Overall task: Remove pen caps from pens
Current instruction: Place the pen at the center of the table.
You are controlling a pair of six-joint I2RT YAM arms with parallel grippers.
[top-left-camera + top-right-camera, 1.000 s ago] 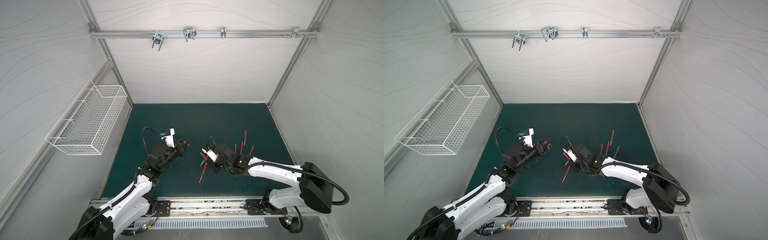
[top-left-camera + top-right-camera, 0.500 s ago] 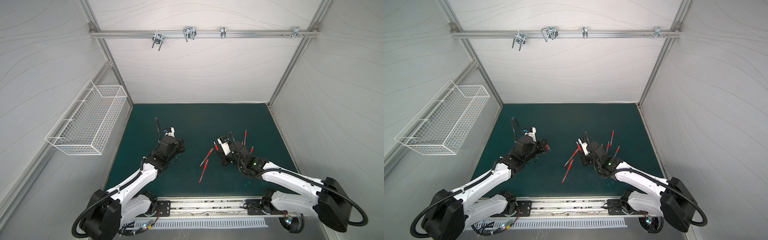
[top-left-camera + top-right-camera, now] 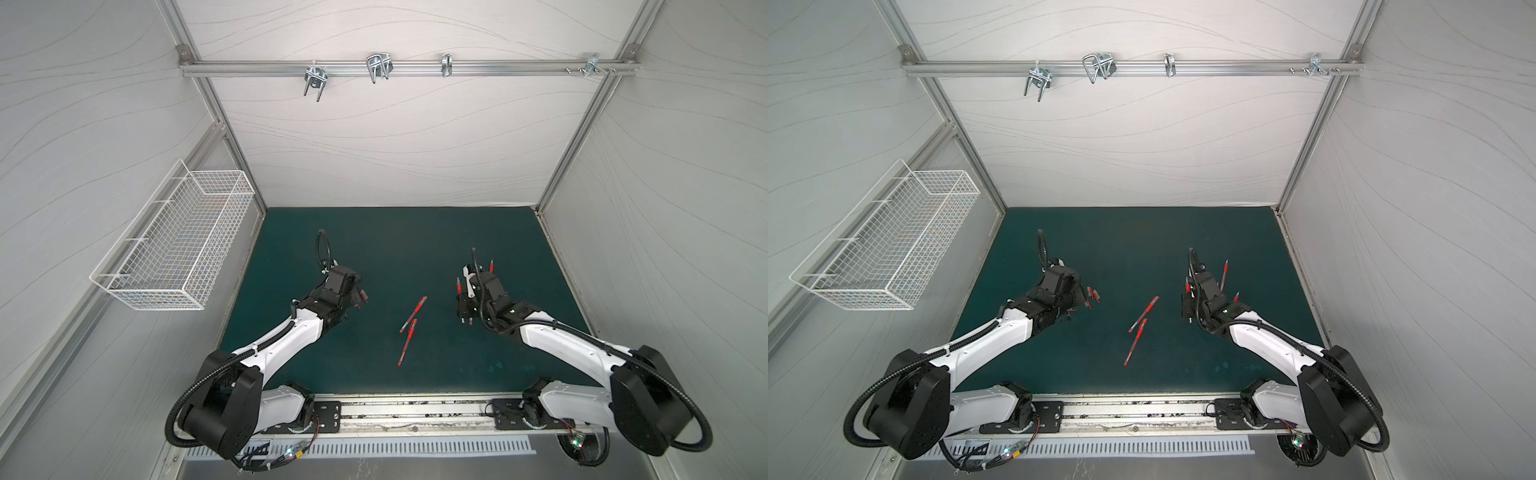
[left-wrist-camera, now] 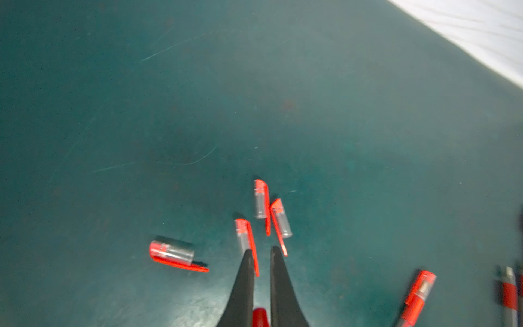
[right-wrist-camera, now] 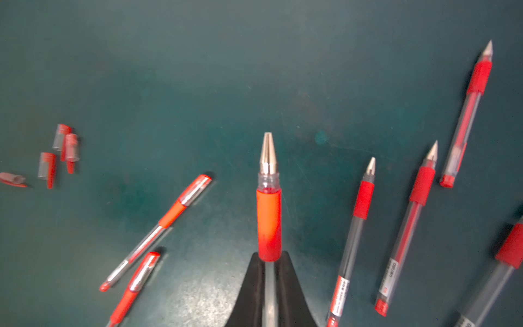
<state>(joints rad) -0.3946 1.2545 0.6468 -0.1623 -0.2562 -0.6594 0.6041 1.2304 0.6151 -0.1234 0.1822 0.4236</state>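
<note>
right gripper (image 5: 269, 257) clenched on slim translucent grey pen with red grip (image 5: 268, 220), tip bared, beside uncapped pens (image 5: 363, 203) toward green tabletop's (image 3: 395, 249) right edge | left gripper (image 4: 261, 250) clenched on short red plastic cap (image 4: 260, 317), above four loose caps (image 4: 261, 199) left of centre, likely to drop it there | two capped pens (image 3: 414, 313) mid-tabletop remain | a second ago grippers met centrally; now parted

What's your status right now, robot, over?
Left jaws shut on a red cap. Right jaws shut on an uncapped pen. Two capped pens remain mid-mat. Nothing in the way.
</note>
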